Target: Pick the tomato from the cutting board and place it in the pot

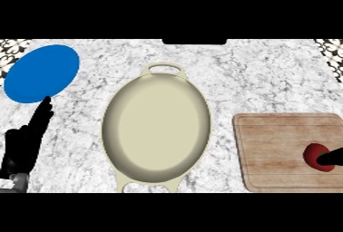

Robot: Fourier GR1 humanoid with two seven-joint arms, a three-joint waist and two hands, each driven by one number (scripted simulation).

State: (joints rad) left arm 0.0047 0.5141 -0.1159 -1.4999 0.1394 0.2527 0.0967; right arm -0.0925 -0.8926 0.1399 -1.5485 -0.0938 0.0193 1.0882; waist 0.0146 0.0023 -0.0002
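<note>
Nothing of the task's placing is done yet, judging from how things lie. Widest of all is the white-and-grey marbled stone tabletop (268,77), which carries everything else. On it, in the middle, sits the large cream oval pot with a loop handle at each end (157,124); its pale inside shows bare, with no tomato in it. To the right of the pot, apart from it, lies the rectangular light wooden cutting board (281,145), reaching the view's right edge. At the far left, well apart from the board, lies a flat blue oval plate (41,73), which plays no part in the job.

The black left hand (23,145) stands at the view's lower left, fingers straight and pointing up toward the plate, holding nothing; it looks to be resting. The small round red tomato (313,154) is on the cutting board, near its right edge. The black right hand (331,157) comes in from the right edge and lies over the tomato's right side; only a sliver of it shows, so I cannot tell whether it has closed on the fruit.

As I judge it, the reach is at its end and the grasp is either beginning or just made. Left to do: lift the tomato, carry it leftward across the gap, and set it inside the pot.
</note>
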